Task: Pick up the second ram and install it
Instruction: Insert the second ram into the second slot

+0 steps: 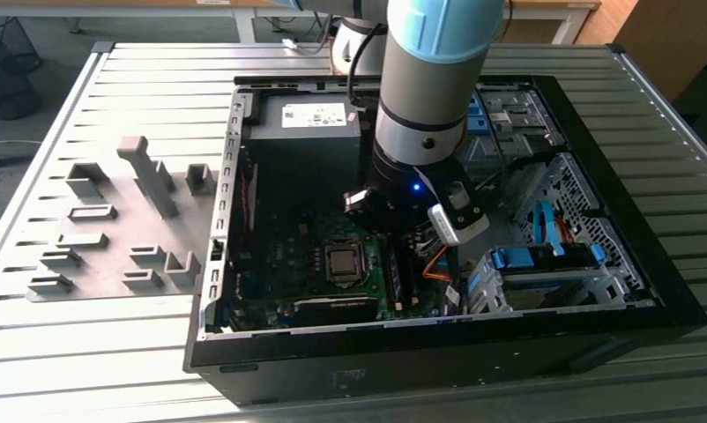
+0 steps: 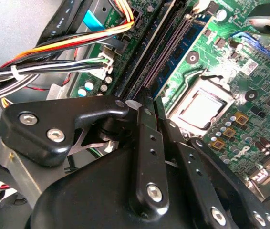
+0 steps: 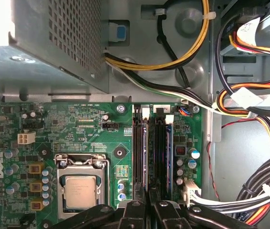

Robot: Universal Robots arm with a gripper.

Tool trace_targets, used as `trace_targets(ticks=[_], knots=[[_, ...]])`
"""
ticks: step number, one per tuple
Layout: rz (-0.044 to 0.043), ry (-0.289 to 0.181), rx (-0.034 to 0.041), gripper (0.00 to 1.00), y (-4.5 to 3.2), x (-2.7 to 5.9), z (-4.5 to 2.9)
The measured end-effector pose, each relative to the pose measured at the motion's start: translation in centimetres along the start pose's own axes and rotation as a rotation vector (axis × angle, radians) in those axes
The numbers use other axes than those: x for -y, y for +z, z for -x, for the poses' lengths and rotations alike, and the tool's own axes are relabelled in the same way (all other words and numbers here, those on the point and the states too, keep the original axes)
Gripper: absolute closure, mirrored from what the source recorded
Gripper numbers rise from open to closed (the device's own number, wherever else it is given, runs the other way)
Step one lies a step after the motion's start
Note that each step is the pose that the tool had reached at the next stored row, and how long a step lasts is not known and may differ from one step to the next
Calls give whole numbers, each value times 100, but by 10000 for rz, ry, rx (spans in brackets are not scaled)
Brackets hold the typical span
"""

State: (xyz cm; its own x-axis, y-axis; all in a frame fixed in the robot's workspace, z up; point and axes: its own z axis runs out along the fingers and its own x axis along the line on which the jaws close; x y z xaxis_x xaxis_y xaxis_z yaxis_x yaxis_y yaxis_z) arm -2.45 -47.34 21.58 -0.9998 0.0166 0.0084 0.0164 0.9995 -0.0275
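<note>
Pincer (image 3: 150, 210) down over mobo RAM slots (image 3: 147, 152), fingers nearly together; second ram (image 3: 169, 157) seated w/ pincer right above, grip unclear.

exterior high overhead, wrist views close on motherboard (image 3: 77, 133)

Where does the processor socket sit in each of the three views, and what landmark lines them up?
Exterior view: processor socket mid-motherboard, to the exterior view's left of the arm's lower end.
Second wrist view: the socket, silver lid up, lies beside the long memory slots.
First wrist view: the socket sits alongside the same slots.
Shared landmark: the memory slots.
</note>
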Motion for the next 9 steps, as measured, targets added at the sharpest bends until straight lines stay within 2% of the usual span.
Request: trace_targets(ticks=[9], knots=[[2,-60,3,86,6,0,0]])
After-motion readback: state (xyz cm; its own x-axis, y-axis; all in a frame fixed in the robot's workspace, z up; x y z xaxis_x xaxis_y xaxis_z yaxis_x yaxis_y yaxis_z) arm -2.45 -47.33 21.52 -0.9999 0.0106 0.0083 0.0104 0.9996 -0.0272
